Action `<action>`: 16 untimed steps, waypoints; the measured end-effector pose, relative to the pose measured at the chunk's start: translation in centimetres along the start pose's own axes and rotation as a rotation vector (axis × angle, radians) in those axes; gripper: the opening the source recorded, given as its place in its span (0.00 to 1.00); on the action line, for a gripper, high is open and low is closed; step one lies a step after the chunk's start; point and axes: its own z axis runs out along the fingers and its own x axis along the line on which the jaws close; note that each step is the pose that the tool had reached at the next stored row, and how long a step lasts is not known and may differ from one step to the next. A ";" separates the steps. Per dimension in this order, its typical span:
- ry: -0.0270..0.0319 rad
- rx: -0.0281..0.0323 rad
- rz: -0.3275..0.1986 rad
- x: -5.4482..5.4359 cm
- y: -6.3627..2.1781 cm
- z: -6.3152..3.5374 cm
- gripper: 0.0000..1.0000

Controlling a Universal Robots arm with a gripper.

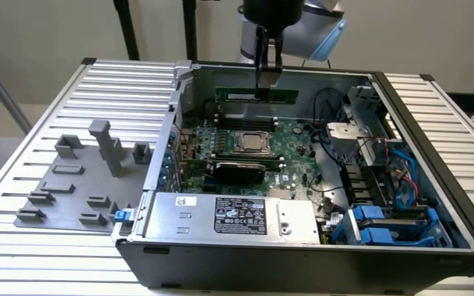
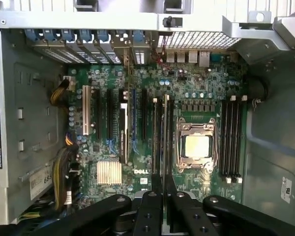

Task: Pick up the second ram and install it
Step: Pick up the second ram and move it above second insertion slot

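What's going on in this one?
A robot arm's gripper is working inside an open PC case. It grips the ram from above, with the ram standing on its long edge over the slots beside the CPU. The ram looks raised above the slots, not yet seated in one.
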 end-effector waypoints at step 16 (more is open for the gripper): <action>-0.0019 0.0012 0.001 -3.6 -0.67 2.39 0.13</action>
